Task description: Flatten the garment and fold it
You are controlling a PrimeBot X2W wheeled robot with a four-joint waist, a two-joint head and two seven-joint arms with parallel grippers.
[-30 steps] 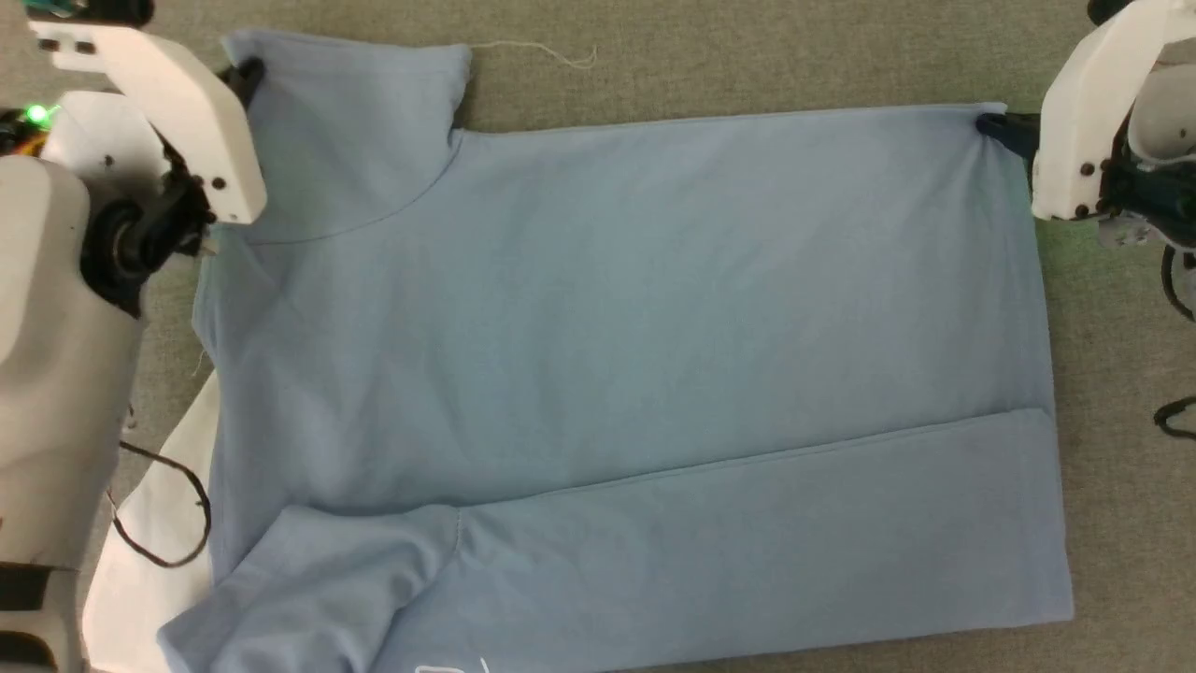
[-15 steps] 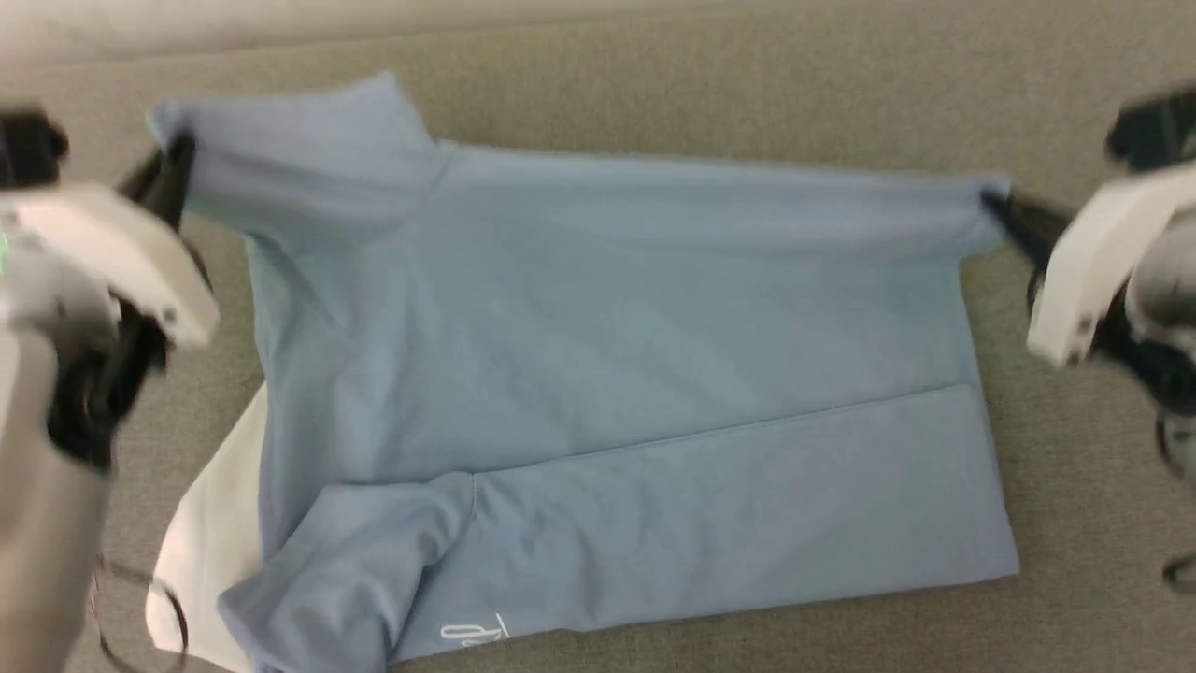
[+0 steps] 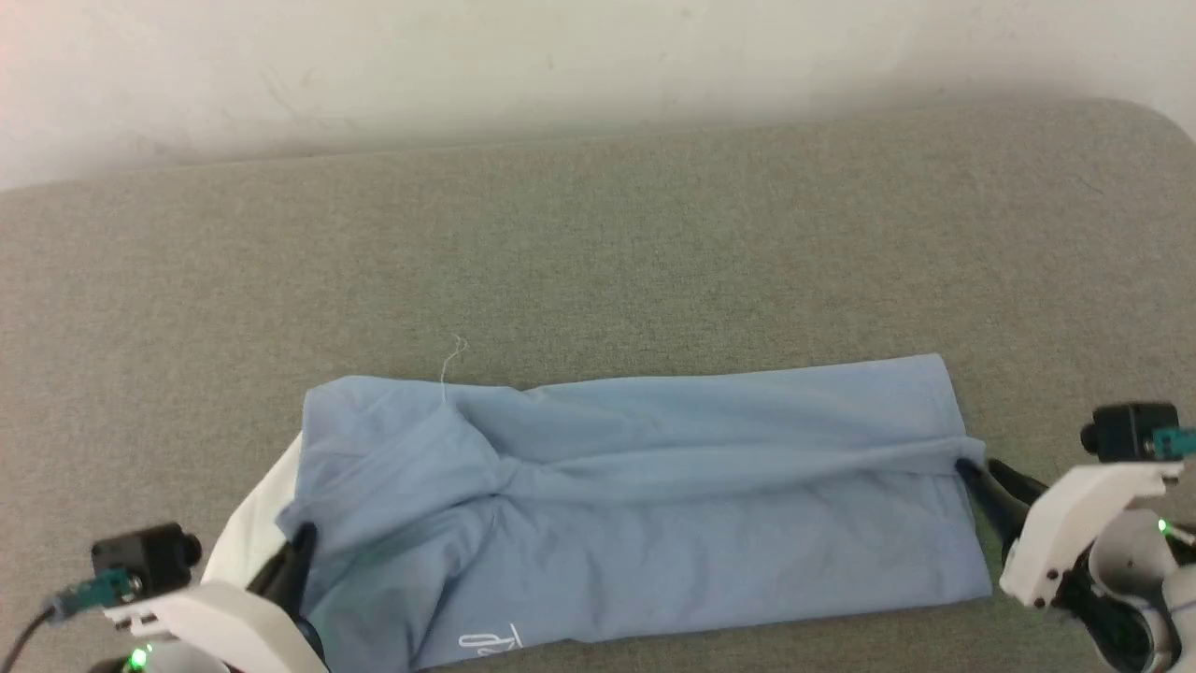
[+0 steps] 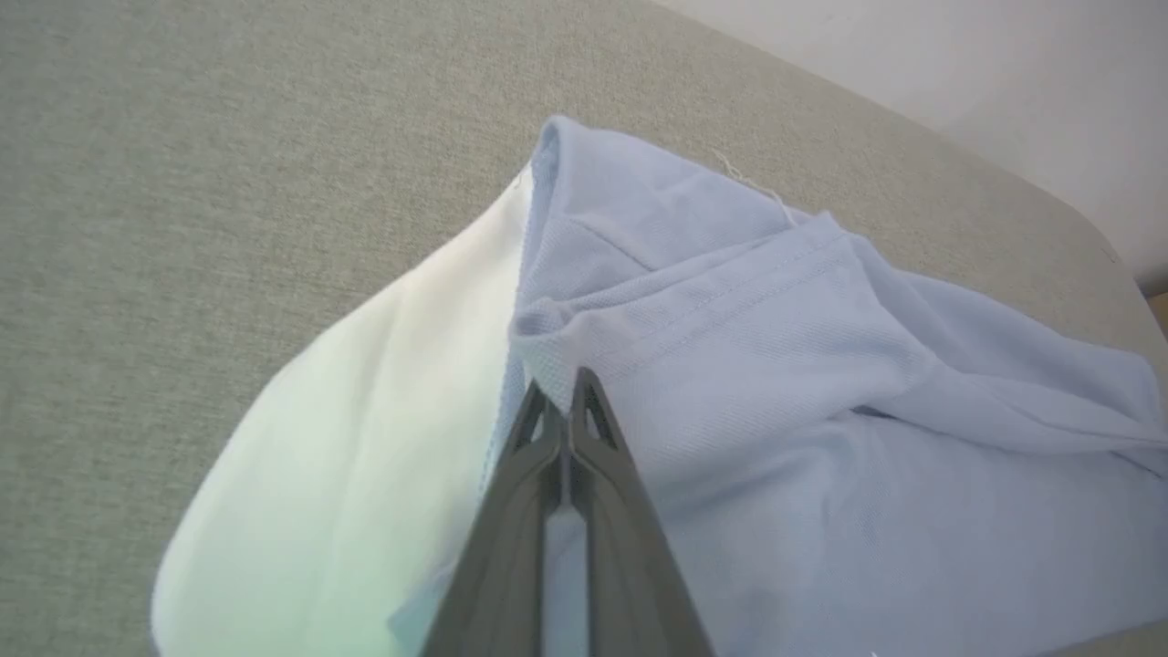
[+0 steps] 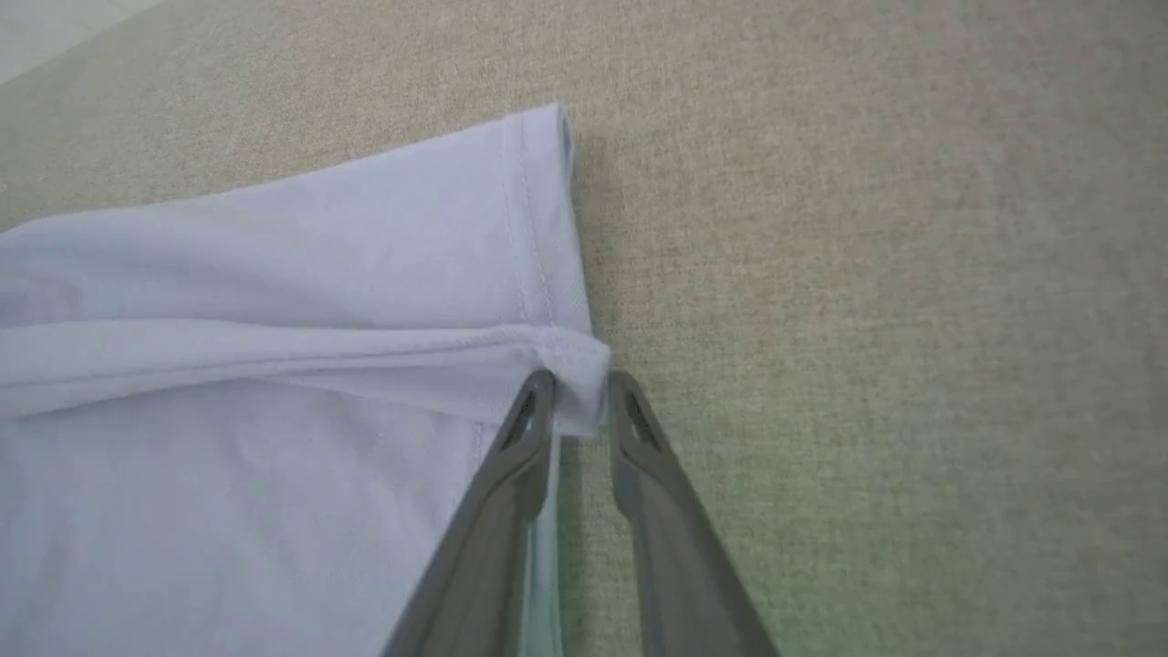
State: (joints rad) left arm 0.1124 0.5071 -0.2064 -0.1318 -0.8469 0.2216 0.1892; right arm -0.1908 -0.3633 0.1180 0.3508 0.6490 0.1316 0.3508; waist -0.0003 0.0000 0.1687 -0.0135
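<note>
Logging shirt [image 3: 654,505] lying folded into long band on grey-green pad [image 3: 598,234], close to near edge. Noting white cloth [image 4: 347,438] poking out beneath left end. Clamping left gripper [image 4: 561,388] tight on fabric fold at that end. Holding right gripper [image 5: 573,388] with fingers apart at opposite end, flanking hem corner, squeezing nothing. Noting small white script [image 3: 486,643] along near edge of shirt.

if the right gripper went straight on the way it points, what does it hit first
The shirt: its folded corner sits right between the open tips of the right gripper. Beyond that, likely the grey cushion, though depth is unclear.
</note>
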